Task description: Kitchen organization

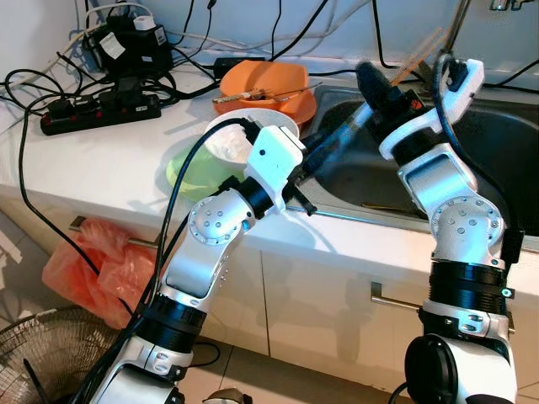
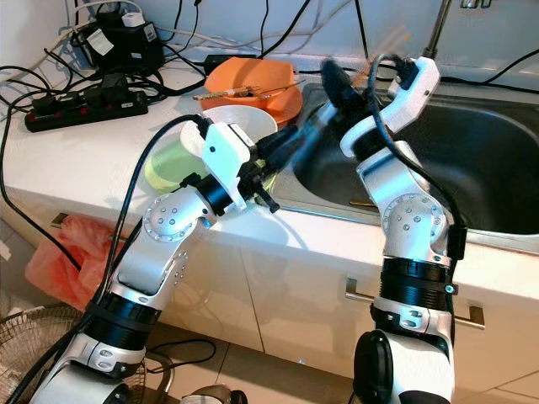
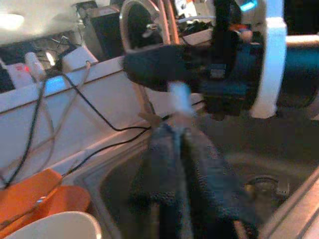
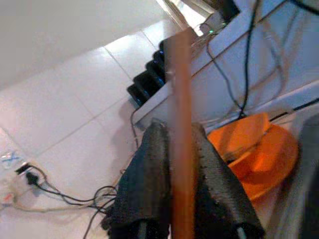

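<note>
Mid-tidy at the sink (image 1: 505, 160): right gripper (image 4: 182, 169) clamped on a wooden chopstick (image 4: 180, 99) raised over the basin, left gripper (image 3: 182, 164) w/ fingers nearly together pinching something pale, unclear what; next, prob. dropping chopstick w/ the orange plates (image 1: 269, 84).

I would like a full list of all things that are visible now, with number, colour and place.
Sink: one, steel, set in the counter at right.
Faucet: one, metal, behind the sink.
Orange bowls: two, one resting on the other, on the counter left of the sink.
White bowl: one, in front of the orange bowls.
Green bowl: one, nearest the counter edge.
Power strip: one, black, far left of the counter.
Red bag: one, below the counter.
Chopsticks: brown, one held by the right hand, others on the orange bowls.
Left hand: over the sink edge, blurred.
Right hand: raised above the sink.
</note>
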Motion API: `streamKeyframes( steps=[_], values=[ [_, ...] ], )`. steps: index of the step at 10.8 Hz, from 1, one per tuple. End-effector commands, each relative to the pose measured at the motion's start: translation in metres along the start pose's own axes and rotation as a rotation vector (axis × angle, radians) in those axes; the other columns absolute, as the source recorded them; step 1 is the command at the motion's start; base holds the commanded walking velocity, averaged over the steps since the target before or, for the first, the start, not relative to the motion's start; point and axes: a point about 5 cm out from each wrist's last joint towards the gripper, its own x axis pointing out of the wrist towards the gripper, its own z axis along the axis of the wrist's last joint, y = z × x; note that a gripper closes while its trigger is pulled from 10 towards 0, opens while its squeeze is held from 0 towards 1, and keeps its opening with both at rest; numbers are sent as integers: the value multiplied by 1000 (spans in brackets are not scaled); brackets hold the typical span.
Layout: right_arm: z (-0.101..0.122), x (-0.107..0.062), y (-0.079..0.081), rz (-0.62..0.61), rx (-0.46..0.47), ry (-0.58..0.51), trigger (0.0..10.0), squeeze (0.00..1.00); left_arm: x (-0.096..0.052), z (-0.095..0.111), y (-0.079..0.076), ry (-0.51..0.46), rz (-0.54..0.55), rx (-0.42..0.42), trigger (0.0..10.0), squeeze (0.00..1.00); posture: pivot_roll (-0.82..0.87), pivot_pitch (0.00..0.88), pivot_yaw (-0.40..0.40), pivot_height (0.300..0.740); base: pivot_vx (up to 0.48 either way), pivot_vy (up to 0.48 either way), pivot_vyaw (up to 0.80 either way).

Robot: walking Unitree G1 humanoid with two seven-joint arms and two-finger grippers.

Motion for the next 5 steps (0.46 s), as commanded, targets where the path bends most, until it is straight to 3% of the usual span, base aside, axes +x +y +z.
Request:
streamKeyframes(
  steps=[1, 2, 3, 4, 5],
  values=[
    [1, 0, -2, -18, -8, -1, 0, 0, -1, 1, 4, -2, 17, 21, 0, 0, 186, 0, 69, 740, 0, 0, 0],
    [1, 0, -2, -20, -7, -2, 0, 0, -2, 1, 5, 0, 19, 22, 0, 0, 187, 0, 70, 740, 0, 0, 0],
    [1, 0, -2, -24, -3, -5, 0, 0, -2, 0, 5, 8, 21, 19, 4000, 0, 187, 0, 71, 740, 0, 0, 0],
    [1, 0, -3, -32, 0, -6, 0, 0, -2, -1, 5, 13, 22, 29, 9098, 0, 186, 0, 72, 740, 0, 0, 0],
    [1, 0, -4, -38, -1, -7, 0, 0, -1, -1, 5, 14, 22, 15, 10000, 620, 185, 0, 73, 740, 0, 0, 0]
  ],
)
